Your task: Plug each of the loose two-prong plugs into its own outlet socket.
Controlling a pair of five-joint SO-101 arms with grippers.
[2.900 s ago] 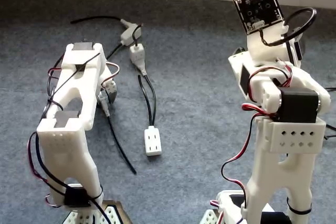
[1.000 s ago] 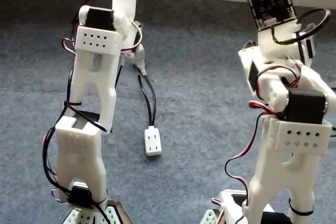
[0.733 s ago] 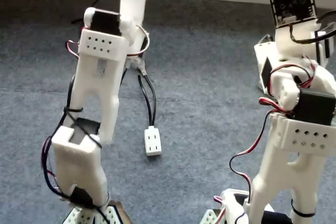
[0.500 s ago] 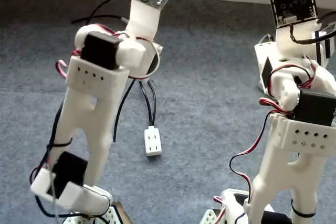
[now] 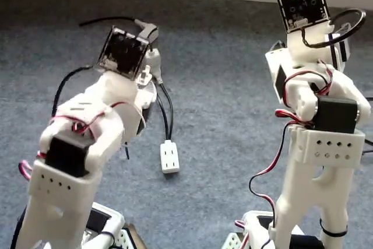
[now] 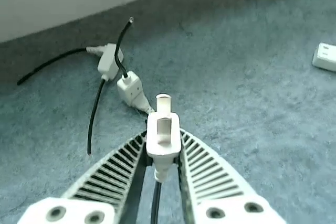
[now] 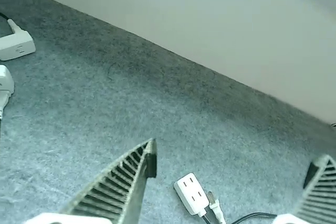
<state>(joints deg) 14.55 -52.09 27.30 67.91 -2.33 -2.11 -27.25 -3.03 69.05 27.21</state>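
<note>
My left gripper point(image 6: 163, 134) is shut on a white two-prong plug point(image 6: 163, 121), prongs pointing away, its black cord running back between the fingers. Beyond it on the grey carpet lie another white plug point(image 6: 130, 87) and a white adapter point(image 6: 109, 59), both on black cords. In the high view the left arm's camera board point(image 5: 123, 51) is beside that gripper, near the far plugs point(image 5: 152, 58). A white outlet socket point(image 5: 169, 157) lies mid-table on two black cords. My right gripper point(image 7: 236, 156) stands open above the carpet, over a second white outlet socket point(image 7: 190, 192) with a small plug point(image 7: 212, 201) beside it.
A pale wall runs along the far edge of the carpet point(image 5: 221, 103). Black cords point(image 5: 166, 109) trail from the far plugs down to the middle socket. Another white socket block point(image 6: 325, 56) lies far off to the side in the left wrist view. Both arm bases stand at the near edge.
The left arm has come down from a raised pose to the far plugs, its wrist lower now. The right arm's wrist has swung back to the left.
</note>
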